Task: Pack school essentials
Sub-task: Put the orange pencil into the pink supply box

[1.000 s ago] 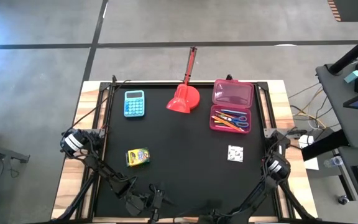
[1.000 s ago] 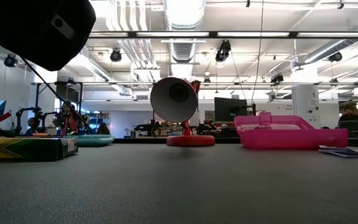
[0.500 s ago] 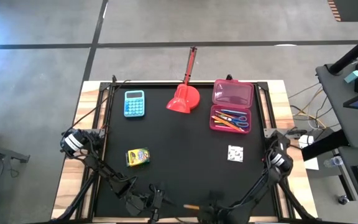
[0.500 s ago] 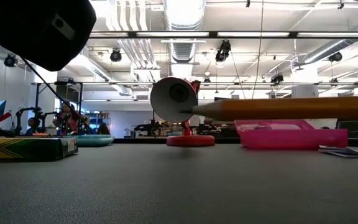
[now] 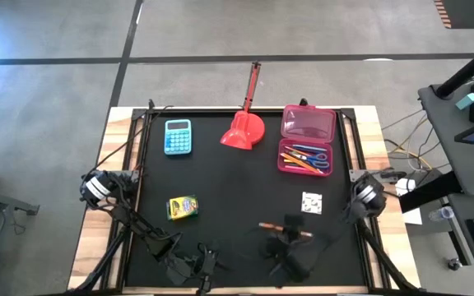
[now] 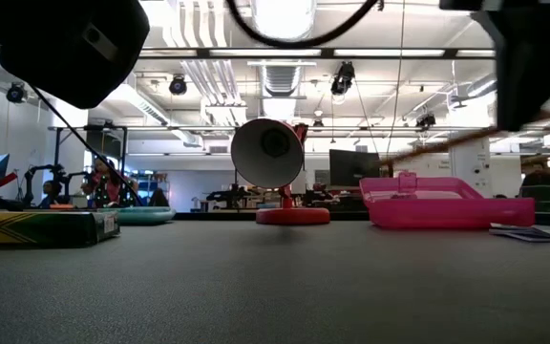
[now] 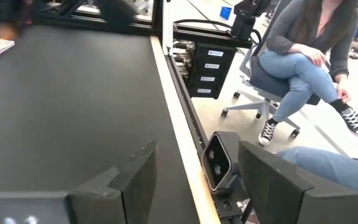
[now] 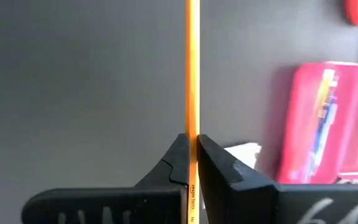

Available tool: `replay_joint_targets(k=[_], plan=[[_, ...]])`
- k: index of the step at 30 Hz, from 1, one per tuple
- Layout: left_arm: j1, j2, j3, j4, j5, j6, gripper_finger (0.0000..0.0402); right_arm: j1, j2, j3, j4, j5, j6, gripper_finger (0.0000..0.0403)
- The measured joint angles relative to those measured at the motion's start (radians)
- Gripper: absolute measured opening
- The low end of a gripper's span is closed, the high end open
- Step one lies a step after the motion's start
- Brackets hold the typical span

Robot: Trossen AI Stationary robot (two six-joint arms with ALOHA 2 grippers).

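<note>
Right claw (image 8: 192, 155) pinches pencil (image 8: 192, 74) (orange).

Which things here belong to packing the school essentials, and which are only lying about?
For the job:
- orange pencil, clamped in the right tool
- pink case
- pens and scissors inside it
- crayon box
- white speckled square

Lying about:
- calculator
- red lamp

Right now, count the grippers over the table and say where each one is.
2. The left gripper waits open at the table's near edge. The right gripper is out over the mat near the white square, shut on an orange pencil.
</note>
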Motion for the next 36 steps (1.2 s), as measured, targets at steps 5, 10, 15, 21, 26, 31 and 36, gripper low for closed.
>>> replay_joint_targets(k=[5, 10, 15, 21, 26, 31, 36], plan=[[0.010, 0.000, 0.000, -0.007, -0.001, 0.001, 0.0203, -0.088, -0.234, -0.215, 0.045, 0.056, 0.034, 0.0009], [0.026, 0.000, -0.002, -0.008, -0.002, 0.072, 0.0203, -0.180, -0.495, -0.506, 0.216, 0.091, 0.068, 0.0009], [0.067, 0.000, 0.001, -0.005, -0.020, 0.135, 0.0203, -0.296, -0.693, -0.776, 0.345, 0.112, 0.078, 0.0009], [0.151, 0.000, 0.001, -0.004, -0.020, 0.183, 0.0203, -0.477, -0.833, -0.974, 0.398, 0.134, -0.036, 0.0009], [0.237, 0.000, 0.000, -0.005, -0.020, 0.230, 0.0203, -0.656, -0.899, -1.061, 0.512, 0.134, -0.225, 0.0009], [0.301, 0.000, 0.001, -0.005, -0.019, 0.228, 0.0203, -0.816, -0.915, -1.124, 0.727, 0.092, -0.464, 0.0009], [0.324, 0.000, 0.000, -0.008, -0.015, 0.228, 0.0203, -0.939, -0.892, -1.158, 0.872, 0.017, -0.608, 0.0009]])
